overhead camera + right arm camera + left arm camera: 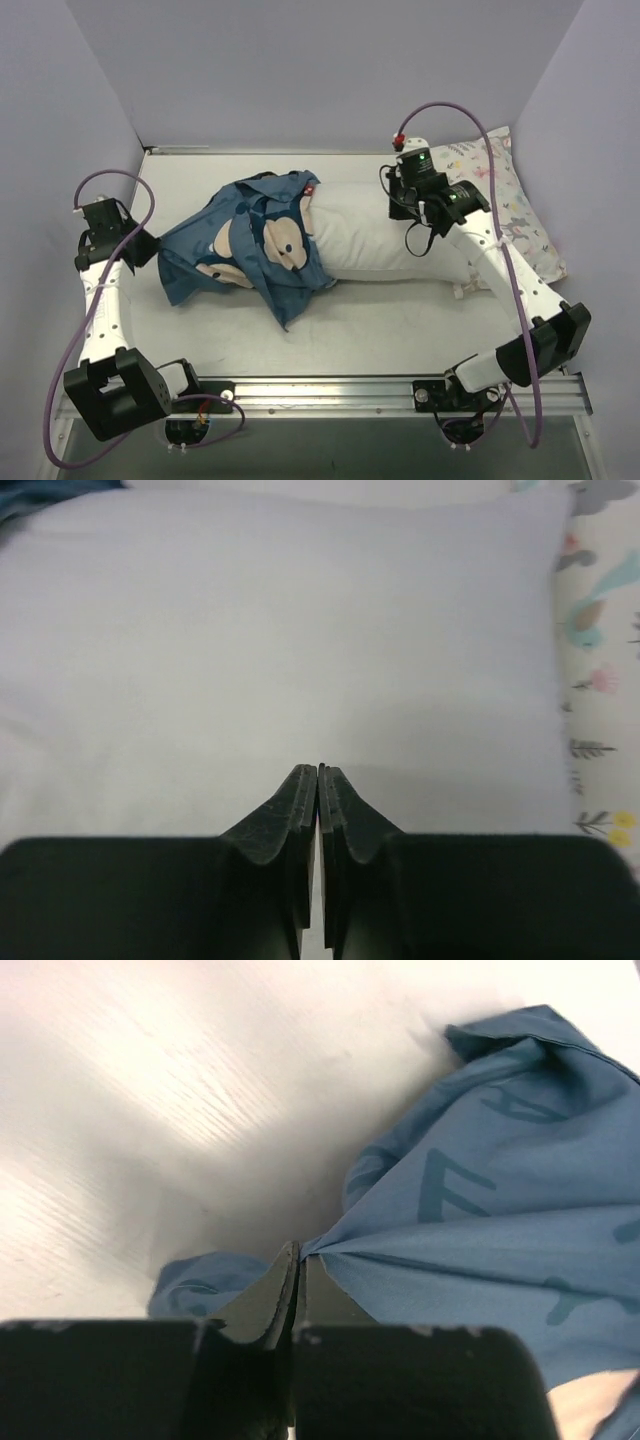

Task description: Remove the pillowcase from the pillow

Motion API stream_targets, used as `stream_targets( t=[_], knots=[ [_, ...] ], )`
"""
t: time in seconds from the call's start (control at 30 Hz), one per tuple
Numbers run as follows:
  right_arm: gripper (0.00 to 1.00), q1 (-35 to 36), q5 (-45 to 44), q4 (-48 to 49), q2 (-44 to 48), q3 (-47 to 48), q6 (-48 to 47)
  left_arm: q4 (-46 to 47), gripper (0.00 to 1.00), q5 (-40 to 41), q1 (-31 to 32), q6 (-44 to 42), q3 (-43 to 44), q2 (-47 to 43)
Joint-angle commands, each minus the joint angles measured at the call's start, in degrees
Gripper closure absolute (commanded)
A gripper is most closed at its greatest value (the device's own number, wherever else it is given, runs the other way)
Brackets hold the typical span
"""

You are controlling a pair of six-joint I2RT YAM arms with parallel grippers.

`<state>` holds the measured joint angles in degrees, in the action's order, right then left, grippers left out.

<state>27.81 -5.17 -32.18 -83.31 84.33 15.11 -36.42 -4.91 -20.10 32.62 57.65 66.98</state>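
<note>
Top external: pillowcase bunched over one end of the pillow

Top external shows the pillowcase [250, 245] crumpled left of the table's [400, 325] middle, covering the left end of the pillow [360, 235]. The bare white part of the pillow stretches toward the right edge. The left gripper [298, 1256] sits near the left edge, its jaws pinched tight on a corner of the blue fabric, which gathers into folds at the tips. The right gripper [318, 772] is over the pillow's right end, jaws pressed together above the white surface. It holds no fabric. A patterned pillow [515, 205] lies in the far right corner, touching the white one.
</note>
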Motion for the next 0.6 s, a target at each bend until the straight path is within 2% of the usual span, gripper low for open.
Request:
stream_targets(
  t=[0.0, 0.17, 0.3, 0.33, 0.4, 0.43, 0.47, 0.5, 0.57],
  knots=[
    [1.0, -3.73, -11.09, -6.66, 3.06, 4.78, -1.05, 3.29, 1.0, 13.6, -4.25, -1.24, 2.73, 0.61],
    [1.0, -3.64, -7.23, -7.37, 2.45, 8.82, -0.44, 3.29, 1.0, 14.14, -4.6, -2.03, 2.21, 1.31],
    [1.0, -0.4, -1.95, -7.28, 2.27, 9.36, -1.31, 5.66, 1.0, 5.18, -2.85, -3.88, 1.15, 1.57],
    [1.0, 2.83, -1.78, -7.02, 1.92, 9.18, -1.75, 6.45, 0.96, 2.04, -2.06, -4.14, 0.19, 1.57],
    [0.97, 5.83, -2.13, -6.4, 1.4, 8.22, -3.16, 6.8, 0.76, 0.69, 0.65, -4.93, -0.52, 1.4],
    [0.87, 9.16, -1.78, -5.62, 1.22, 7.52, -3.77, 6.81, 0.63, 0.51, 1.63, -5.37, -1.04, 0.7],
    [0.8, 10.49, -1.43, -4.91, 1.22, 5.94, -5.08, 6.81, 0.4, 0.43, 2.51, -6.33, -1.22, 0.09],
    [0.61, 12.42, -0.73, -3.34, 1.22, 4.88, -6.31, 6.81, 0.3, 0.69, 3.48, -6.78, -1.4, -0.62],
    [0.41, 18.22, -0.98, -1.22, 2.09, 2.51, -10.34, 6.63, 0.13, 0.95, 5.85, -7.57, -1.84, -3.86]
  ],
)
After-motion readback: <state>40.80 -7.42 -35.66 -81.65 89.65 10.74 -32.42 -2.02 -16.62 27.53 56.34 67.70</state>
